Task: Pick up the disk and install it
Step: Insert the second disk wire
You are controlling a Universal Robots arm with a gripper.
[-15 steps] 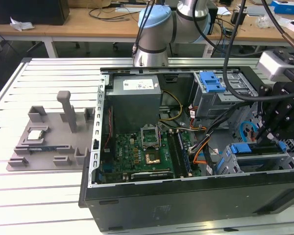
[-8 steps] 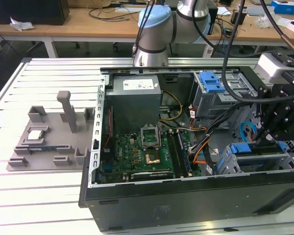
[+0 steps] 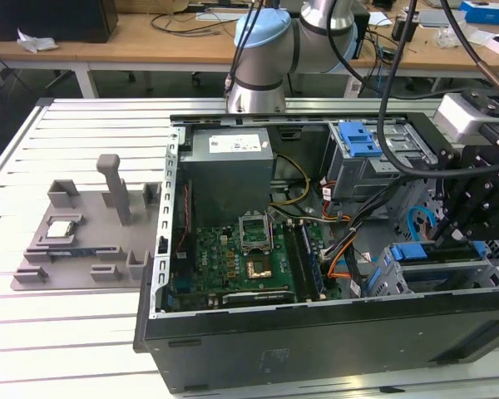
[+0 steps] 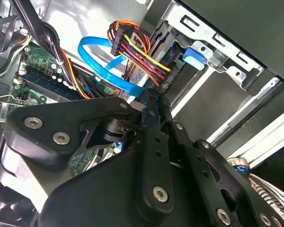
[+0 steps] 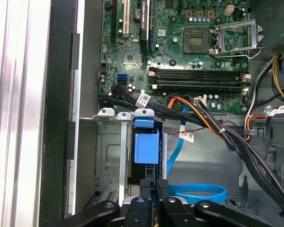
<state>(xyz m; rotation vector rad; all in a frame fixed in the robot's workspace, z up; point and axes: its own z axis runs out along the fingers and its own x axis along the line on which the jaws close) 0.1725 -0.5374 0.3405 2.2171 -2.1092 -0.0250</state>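
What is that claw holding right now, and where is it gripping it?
Nothing, as far as shows: in the first wrist view the gripper has its fingers shut together with nothing between them, just beside the blue latch of the drive cage.

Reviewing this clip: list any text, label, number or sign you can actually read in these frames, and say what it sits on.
None can be read.
White label on the power supply: print too small.
White tags on the cables: markings blurred.
Motherboard silkscreen: too fine to read.
Small chip on the grey fixture: no legible marking.
Blue latch on the drive cage, just ahead of the end effector: no print seen.
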